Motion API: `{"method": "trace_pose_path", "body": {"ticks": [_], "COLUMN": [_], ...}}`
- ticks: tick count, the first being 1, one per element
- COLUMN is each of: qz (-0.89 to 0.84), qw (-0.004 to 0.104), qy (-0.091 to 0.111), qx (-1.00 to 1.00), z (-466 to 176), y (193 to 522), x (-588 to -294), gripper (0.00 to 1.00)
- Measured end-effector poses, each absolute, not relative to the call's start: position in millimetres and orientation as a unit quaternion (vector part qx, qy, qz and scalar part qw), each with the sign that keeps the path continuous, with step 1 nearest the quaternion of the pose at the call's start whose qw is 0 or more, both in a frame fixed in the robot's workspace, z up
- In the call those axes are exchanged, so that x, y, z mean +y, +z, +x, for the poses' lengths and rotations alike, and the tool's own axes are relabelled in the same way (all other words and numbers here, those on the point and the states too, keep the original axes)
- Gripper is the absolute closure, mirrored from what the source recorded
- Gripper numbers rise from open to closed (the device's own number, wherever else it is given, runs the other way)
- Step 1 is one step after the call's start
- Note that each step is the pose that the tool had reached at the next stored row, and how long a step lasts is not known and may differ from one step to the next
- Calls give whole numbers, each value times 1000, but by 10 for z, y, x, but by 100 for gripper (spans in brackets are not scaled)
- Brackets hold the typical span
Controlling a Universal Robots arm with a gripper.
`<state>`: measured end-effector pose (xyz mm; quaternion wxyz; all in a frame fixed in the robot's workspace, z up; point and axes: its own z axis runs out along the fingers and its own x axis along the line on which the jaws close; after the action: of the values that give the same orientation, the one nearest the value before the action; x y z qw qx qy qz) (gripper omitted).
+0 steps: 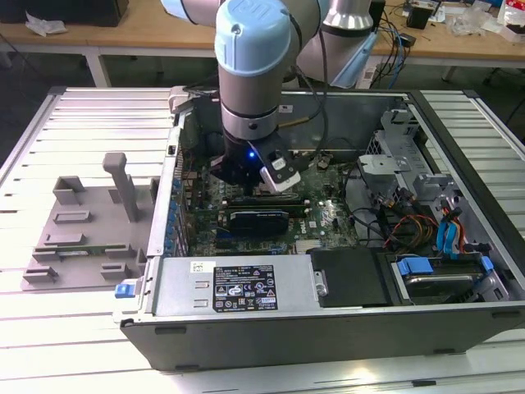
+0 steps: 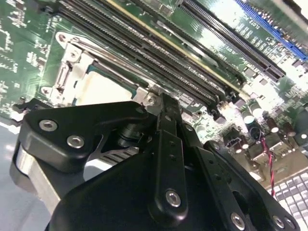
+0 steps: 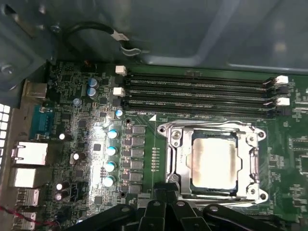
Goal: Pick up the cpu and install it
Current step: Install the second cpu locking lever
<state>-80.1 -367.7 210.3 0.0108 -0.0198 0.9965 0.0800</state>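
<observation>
The cpu (image 3: 214, 161), a silvery square plate, lies flat inside the metal-framed socket (image 3: 175, 161) on the green motherboard; its pale top also appears in the second wrist view (image 2: 103, 89). My gripper (image 3: 168, 195) hangs just above the board at the socket's edge, beside the cpu and not touching it. Its black fingers (image 2: 163, 110) meet at the tip with nothing between them. In the exterior view the gripper (image 1: 242, 174) reaches down into the open computer case (image 1: 246, 328).
Several long memory slots (image 3: 197, 91) run beside the socket. A black expansion card (image 1: 258, 217) lies in front of the gripper. Cables and drive bays (image 1: 426, 230) crowd the exterior view's right. A grey fixture (image 1: 82, 230) stands outside the case on the left.
</observation>
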Motion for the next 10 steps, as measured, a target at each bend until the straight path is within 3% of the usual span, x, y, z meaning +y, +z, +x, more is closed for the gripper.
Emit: {"method": "trace_pose_path", "body": {"ticks": [10], "qz": [-20], "qw": [4], "qy": [39], "qx": [999], "z": [-579], "y": [2178], "x": [-3479], "gripper": [89]}}
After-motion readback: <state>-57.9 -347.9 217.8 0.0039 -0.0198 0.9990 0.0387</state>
